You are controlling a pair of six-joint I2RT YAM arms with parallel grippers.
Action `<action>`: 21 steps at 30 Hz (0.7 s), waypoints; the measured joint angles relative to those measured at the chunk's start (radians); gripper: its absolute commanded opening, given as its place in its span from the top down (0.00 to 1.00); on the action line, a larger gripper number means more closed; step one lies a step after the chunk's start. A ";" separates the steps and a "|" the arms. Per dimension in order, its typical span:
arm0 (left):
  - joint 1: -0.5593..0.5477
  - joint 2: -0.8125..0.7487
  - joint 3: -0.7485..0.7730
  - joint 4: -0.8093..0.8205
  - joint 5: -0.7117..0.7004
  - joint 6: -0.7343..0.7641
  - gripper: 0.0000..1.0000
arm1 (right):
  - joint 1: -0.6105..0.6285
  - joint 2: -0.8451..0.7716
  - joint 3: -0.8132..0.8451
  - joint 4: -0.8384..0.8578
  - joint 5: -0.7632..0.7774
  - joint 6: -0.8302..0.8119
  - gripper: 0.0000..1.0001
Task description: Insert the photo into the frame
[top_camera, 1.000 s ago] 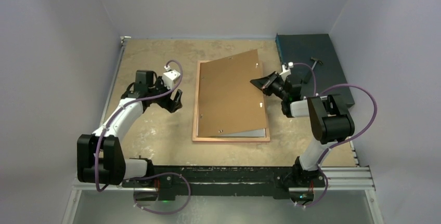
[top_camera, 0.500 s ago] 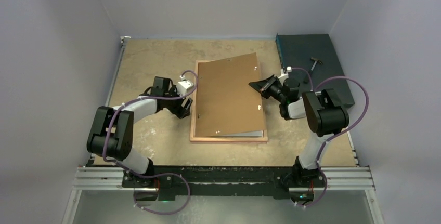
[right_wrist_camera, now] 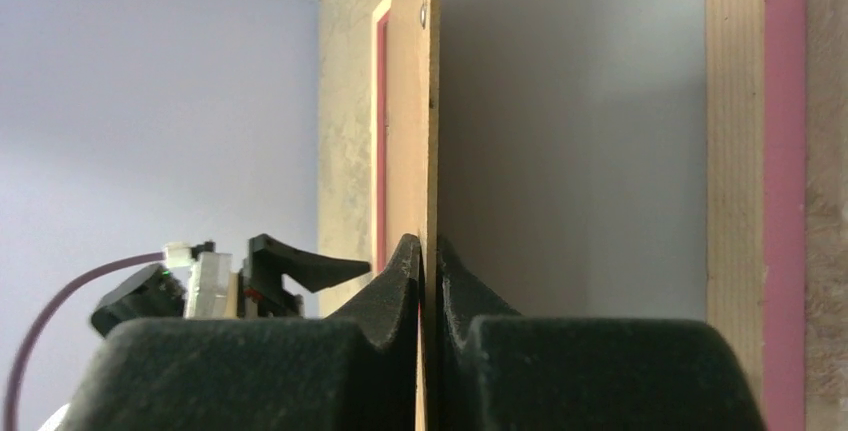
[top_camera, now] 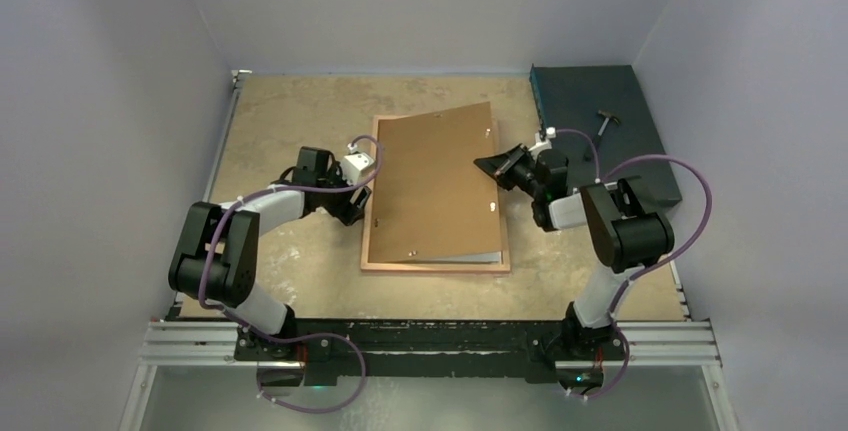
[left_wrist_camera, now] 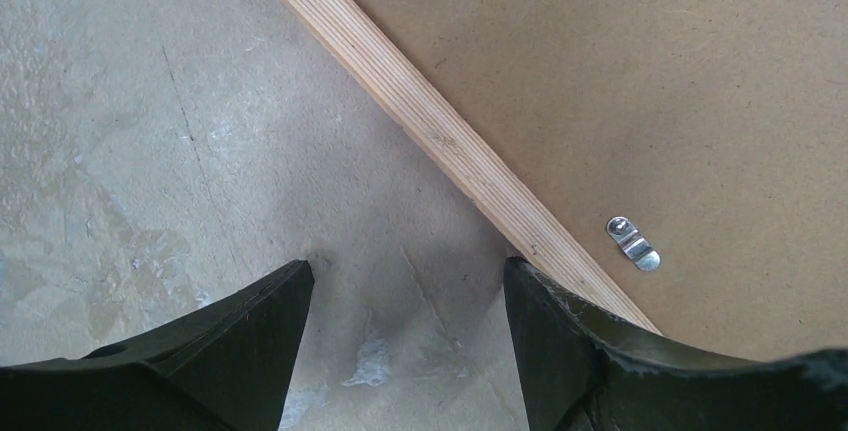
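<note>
1. Frame: lies flat mid-worktop, back up. The rails are light wood, with a pink edge showing in the right wrist view.
2. Photo: inside the frame with its blank pale side up, mostly covered by the board. Only a strip shows at the near edge from above. The right wrist view shows more of it under the raised board.
3. Board: plain brown, tilted, with its right edge lifted and its left edge down along the left rail. A small metal clip is fixed near that rail.
4. Right tool: clamped on the board's raised right edge, one finger on each face.
5. Left tool: jaws apart, holding nothing, low at the frame's left rail. One finger is at the rail, the other over bare worktop.
6. Mat: dark, in the far right corner.
</note>
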 measured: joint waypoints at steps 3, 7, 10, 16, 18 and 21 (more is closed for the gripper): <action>0.000 0.000 0.000 0.000 -0.010 0.000 0.30 | 0.014 -0.030 0.061 -0.145 0.025 -0.076 0.77; -0.001 -0.007 0.002 -0.016 -0.018 -0.001 0.30 | 0.063 -0.063 0.201 -0.412 0.129 -0.237 0.54; -0.002 -0.024 0.003 -0.047 -0.019 -0.001 0.30 | 0.112 -0.064 0.283 -0.581 0.231 -0.339 0.38; -0.008 -0.055 0.023 -0.090 -0.013 -0.002 0.30 | 0.186 -0.063 0.336 -0.811 0.379 -0.444 0.01; -0.010 -0.059 0.028 -0.092 -0.008 -0.002 0.30 | 0.207 -0.055 0.358 -0.880 0.425 -0.470 0.01; -0.011 -0.062 0.030 -0.093 0.002 -0.003 0.30 | 0.233 -0.045 0.405 -0.972 0.496 -0.494 0.01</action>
